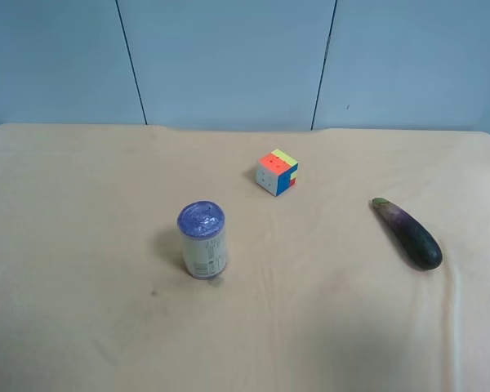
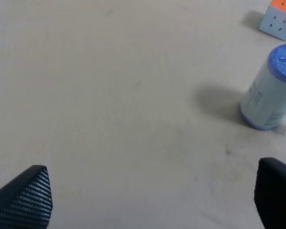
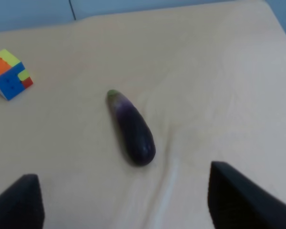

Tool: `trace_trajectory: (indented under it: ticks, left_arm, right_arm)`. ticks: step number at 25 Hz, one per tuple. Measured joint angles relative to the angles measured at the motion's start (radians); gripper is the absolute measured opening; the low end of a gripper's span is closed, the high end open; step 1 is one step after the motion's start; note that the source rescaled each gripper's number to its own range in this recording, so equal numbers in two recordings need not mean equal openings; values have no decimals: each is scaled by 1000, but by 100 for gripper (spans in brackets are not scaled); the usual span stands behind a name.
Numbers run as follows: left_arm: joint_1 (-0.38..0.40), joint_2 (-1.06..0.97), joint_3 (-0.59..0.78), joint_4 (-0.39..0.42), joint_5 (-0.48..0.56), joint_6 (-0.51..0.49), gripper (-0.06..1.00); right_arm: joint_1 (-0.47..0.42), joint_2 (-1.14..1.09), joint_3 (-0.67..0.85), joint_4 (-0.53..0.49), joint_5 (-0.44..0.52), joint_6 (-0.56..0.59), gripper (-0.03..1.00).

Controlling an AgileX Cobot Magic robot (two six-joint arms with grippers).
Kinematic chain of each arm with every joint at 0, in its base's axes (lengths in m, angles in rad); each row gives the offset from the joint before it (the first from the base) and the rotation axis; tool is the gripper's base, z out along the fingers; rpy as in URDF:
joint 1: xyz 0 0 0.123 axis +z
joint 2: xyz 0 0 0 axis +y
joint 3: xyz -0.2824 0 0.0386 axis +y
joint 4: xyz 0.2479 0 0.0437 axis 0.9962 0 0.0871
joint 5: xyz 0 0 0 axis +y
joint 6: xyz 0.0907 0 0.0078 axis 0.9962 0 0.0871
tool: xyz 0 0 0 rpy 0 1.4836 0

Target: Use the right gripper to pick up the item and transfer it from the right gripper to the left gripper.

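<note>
Beige cloth covers the bench [image 1: 82,343]; the eggplant [image 1: 407,233] lies near its edge at the exterior high view's right, likely light, firm, glossy (so slippery): grip mid-body. Both the right gripper [image 3: 124,174] and left gripper [image 2: 152,166] gape, empty.

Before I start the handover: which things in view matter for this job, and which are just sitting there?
For the job:
eggplant, lying flat, not yet gripped
right gripper, open and empty
left gripper, open and empty

Just lying about:
purple-lidded can, standing upright
puzzle cube
</note>
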Motion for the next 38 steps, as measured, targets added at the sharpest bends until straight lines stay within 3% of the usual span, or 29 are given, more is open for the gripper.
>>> trace_trajectory:
  ticks: [16,19,23,25,38]
  left_arm:
    - [0,0,0,0,0,0,74]
    - [0,0,0,0,0,0,74]
    - [0,0,0,0,0,0,74]
    - [0,0,0,0,0,0,74]
    - [0,0,0,0,0,0,74]
  right_arm:
    - [0,0,0,0,0,0,42]
    - [0,0,0,0,0,0,53]
    - [0,0,0,0,0,0,88]
    - [0,0,0,-2,0,0,96]
    - [0,0,0,-18,0,0,100]
